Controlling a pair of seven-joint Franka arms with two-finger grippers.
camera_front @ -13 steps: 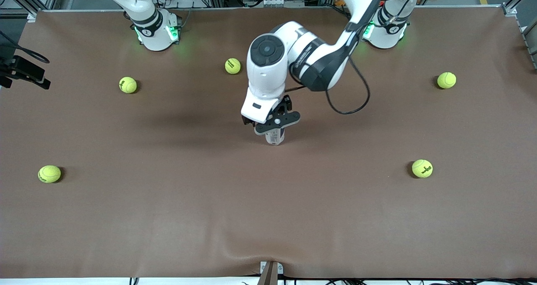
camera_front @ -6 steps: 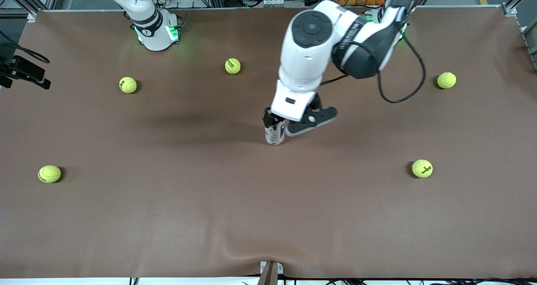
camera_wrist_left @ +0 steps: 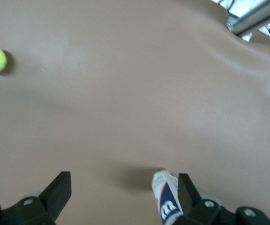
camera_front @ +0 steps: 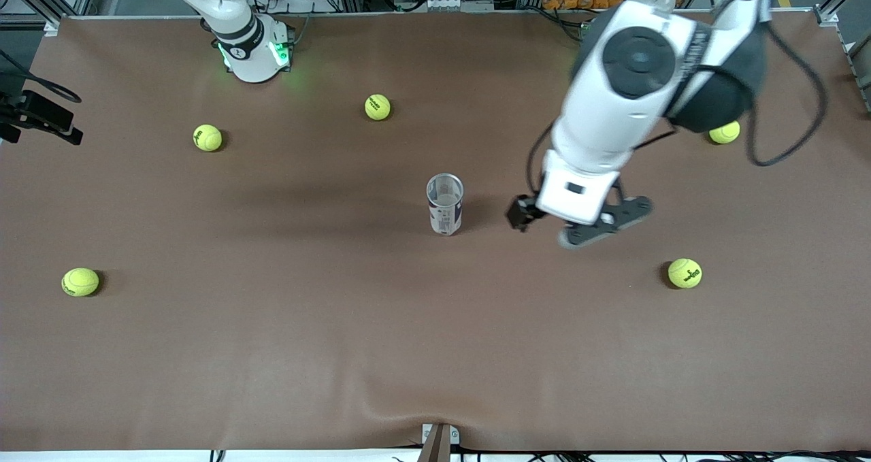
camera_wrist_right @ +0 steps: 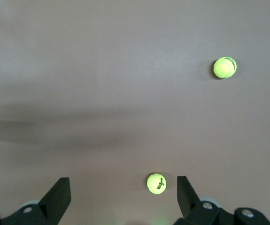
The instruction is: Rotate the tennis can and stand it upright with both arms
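One tennis can [camera_front: 445, 205] stands upright near the middle of the table [camera_front: 340, 353], its open top a pale ring showing the inside, its wall whitish with a dark blue band and printing low down; in the left wrist view the can [camera_wrist_left: 166, 200] shows that blue band with a white logo. Five yellow-green tennis balls lie scattered around it — three [camera_front: 378, 107] [camera_front: 207, 137] [camera_front: 80, 282] toward the right arm's end, two [camera_front: 684, 273] [camera_front: 725, 133] toward the left arm's end, the last partly hidden by the arm. Two arms are present: the left gripper [camera_front: 578, 225] hangs over bare table beside the can, fingers spread apart and holding nothing — clear of the can. The right gripper [camera_wrist_right: 120, 199] waits, its fingers apart too, with two balls below it.
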